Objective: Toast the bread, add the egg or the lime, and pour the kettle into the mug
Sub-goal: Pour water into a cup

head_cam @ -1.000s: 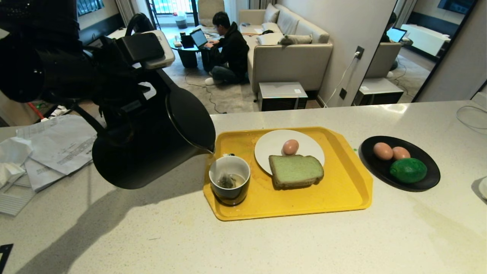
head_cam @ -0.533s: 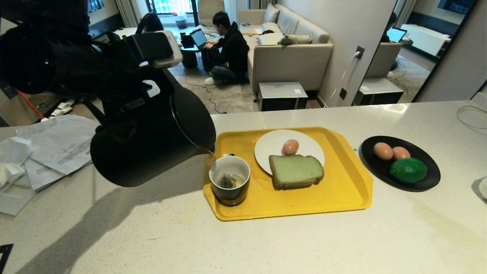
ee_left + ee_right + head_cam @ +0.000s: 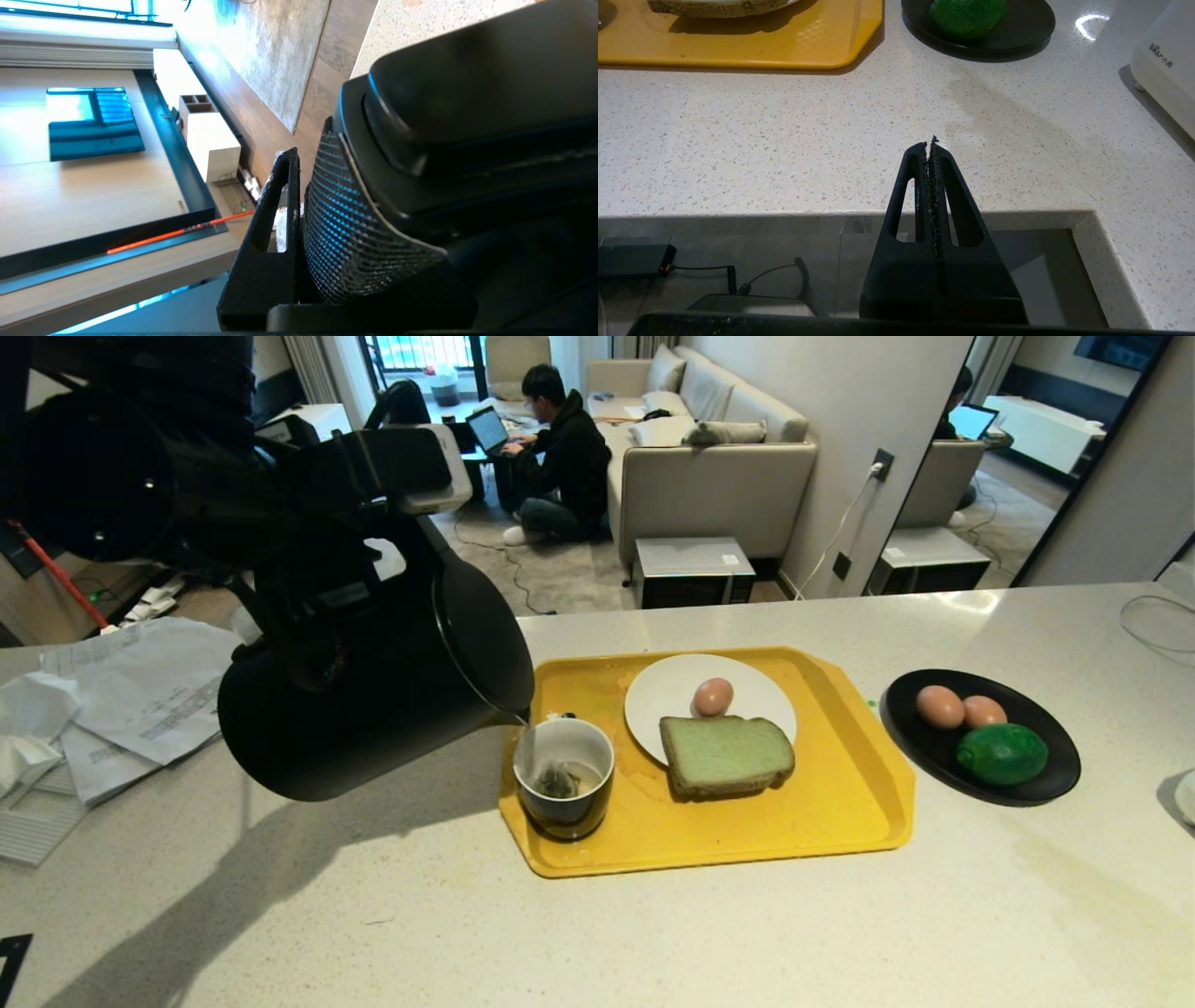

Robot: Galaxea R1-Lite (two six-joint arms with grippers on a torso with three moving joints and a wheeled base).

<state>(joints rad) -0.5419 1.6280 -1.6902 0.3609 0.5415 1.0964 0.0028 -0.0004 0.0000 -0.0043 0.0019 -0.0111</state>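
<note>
The black kettle [image 3: 373, 709] hangs tipped over the counter, its spout at the rim of the dark mug [image 3: 564, 791]. The mug stands on the yellow tray [image 3: 840, 821] with a tea bag inside. My left gripper [image 3: 327, 158] is shut on the kettle's textured handle [image 3: 345, 224]. The green bread [image 3: 726, 754] and one egg [image 3: 713, 696] lie on the white plate [image 3: 667, 695]. Two more eggs [image 3: 939, 706] and the lime [image 3: 1002, 753] sit on a black plate [image 3: 1055, 779]. My right gripper [image 3: 930, 144] is parked shut at the counter's near edge.
Loose papers [image 3: 140, 691] lie on the counter's left. A white appliance [image 3: 1167, 60] stands at the far right, with a thin cable [image 3: 1158, 625] near it. Beyond the counter a person [image 3: 560, 457] sits on the floor by a sofa.
My left wrist has swung a little to the right and the kettle has turned slightly with it. Its spout stays at the mug's rim. Water has begun to run from the spout into the mug; nothing else has moved.
</note>
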